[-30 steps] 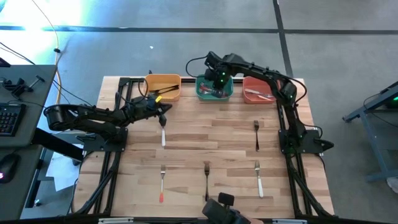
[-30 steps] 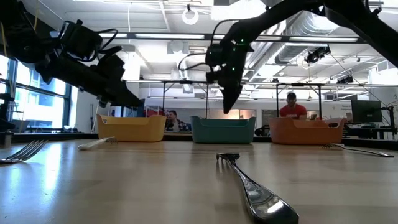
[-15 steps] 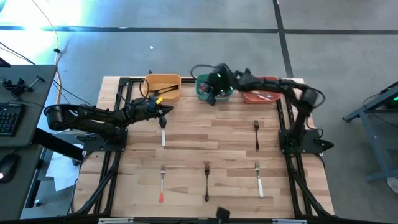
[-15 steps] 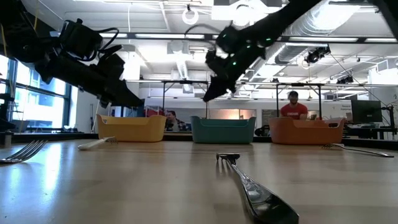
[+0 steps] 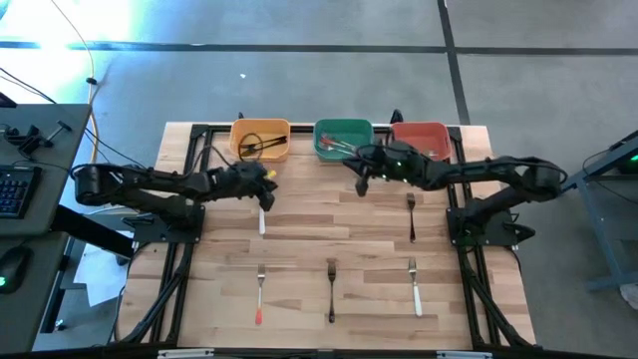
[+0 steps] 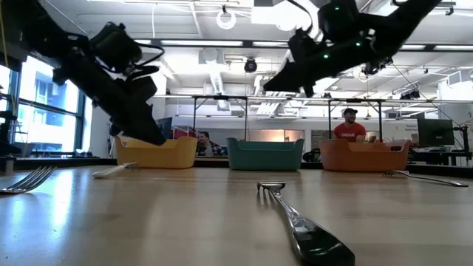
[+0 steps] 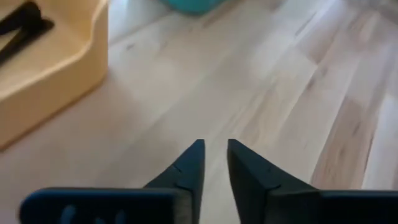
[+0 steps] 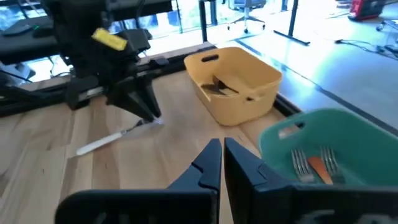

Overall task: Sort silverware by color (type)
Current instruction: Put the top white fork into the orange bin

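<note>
The left gripper (image 5: 265,182) hangs low over the table with its fingers drawn almost together, only a thin slit between them and nothing in it. It has dipped slightly from a second ago. The white-handled fork (image 5: 261,216) lies on the wood just below its tips, on the side away from the bins, not yet touched. The yellow bin (image 5: 239,135) is close behind this gripper and holds dark-handled pieces. The right gripper (image 5: 361,181), also nearly closed and empty, has made the larger change. Half a second ago it was over the green bin (image 5: 344,124). It has now swung out and up, and sits over bare table just in front of that bin. Red-orange-handled forks (image 8: 311,165) lie in the green bin, so a drop there looks finished and this arm seems free for another pick. A black-handled fork (image 5: 411,219) is the nearest loose piece, a little to its outer side and toward the front edge. The red bin (image 5: 419,126) stands just behind and to the same side. Three more forks lie in a row well away from both grippers, near the front edge: one with a red-orange handle (image 5: 259,297), one black (image 5: 331,291) and one white (image 5: 414,289). With five pieces still on the table, the sorting is probably past halfway. The white fork under the left gripper looks like the next to go.
</note>
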`<act>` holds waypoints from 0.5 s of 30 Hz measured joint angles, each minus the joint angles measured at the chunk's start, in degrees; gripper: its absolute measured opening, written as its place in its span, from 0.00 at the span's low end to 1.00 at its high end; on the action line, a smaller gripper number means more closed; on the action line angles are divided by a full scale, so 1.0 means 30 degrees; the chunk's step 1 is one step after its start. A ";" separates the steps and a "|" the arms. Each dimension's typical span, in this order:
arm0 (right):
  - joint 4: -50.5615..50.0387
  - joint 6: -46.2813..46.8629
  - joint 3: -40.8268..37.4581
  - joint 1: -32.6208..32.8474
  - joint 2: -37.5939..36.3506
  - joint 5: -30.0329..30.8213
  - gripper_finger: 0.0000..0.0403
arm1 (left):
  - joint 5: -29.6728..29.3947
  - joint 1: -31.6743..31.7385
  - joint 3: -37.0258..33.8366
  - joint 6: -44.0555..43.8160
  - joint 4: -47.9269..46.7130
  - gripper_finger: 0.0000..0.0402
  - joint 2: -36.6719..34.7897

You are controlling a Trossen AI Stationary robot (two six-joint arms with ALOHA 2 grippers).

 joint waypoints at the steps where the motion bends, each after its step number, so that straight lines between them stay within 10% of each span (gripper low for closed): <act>1: 0.0007 0.0080 -0.0233 0.0160 -0.0253 0.0253 0.01 | -0.0584 -0.0488 0.0386 -0.0409 -0.0913 0.18 0.0000; 15: -0.0149 -0.0914 -0.0716 0.2191 -0.1032 0.0637 0.01 | -0.4051 -0.4545 0.3397 -0.7253 -0.9529 0.34 0.0000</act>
